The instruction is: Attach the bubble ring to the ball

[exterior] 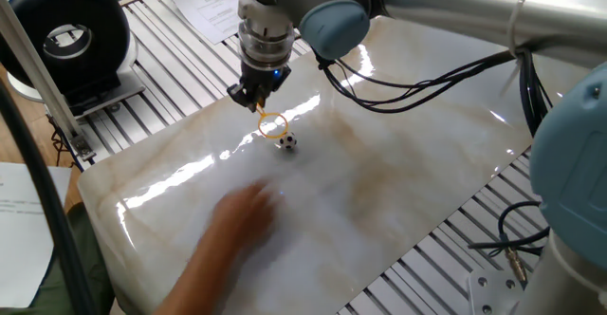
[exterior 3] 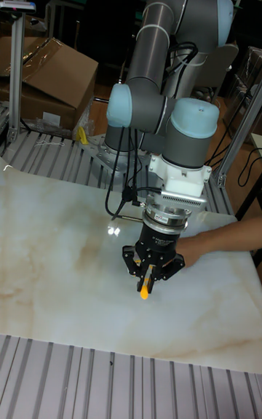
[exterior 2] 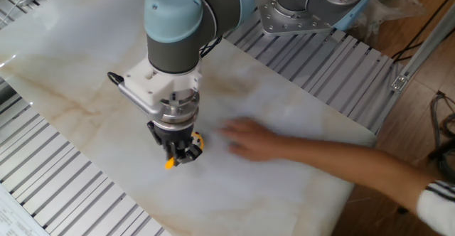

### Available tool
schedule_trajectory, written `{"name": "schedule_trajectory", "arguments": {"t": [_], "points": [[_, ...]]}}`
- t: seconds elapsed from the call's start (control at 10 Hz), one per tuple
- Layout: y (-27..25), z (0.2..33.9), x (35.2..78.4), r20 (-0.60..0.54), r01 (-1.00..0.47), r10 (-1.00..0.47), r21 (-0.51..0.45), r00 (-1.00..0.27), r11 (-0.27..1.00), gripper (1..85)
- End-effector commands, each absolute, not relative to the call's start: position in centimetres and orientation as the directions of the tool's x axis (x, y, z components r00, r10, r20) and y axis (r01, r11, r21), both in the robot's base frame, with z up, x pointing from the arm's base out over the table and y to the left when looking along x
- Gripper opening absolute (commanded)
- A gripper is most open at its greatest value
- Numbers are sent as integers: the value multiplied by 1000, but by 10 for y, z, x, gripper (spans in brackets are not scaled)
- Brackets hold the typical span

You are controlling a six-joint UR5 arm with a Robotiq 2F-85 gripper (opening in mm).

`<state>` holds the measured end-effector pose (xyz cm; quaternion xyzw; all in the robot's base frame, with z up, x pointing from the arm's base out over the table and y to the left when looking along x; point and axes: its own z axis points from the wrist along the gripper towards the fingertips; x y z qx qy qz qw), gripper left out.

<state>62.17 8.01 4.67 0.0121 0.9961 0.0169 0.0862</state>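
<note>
Our gripper (exterior: 254,98) pinches the bubble ring (exterior: 271,124) by its handle, hoop hanging low just beside the ball (exterior: 287,142) on the surface (exterior: 398,163), ready to drop over it.

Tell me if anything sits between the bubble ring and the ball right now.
Nothing visible lies between them. The tool holds the bubble ring by its handle, with the hoop right beside the ball on the marble table. A person's hand, blurred, is over the table nearby but not in that gap.
</note>
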Motion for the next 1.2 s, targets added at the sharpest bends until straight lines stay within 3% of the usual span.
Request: {"name": "schedule_trajectory", "arguments": {"t": [0.0,0.2,1.1], "points": [[82,49,592,-116,21,28,57,-993,998,13],[78,62,581,-107,18,23,51,-994,999,13],[85,70,607,-134,6,11,37,-991,999,13]]}}
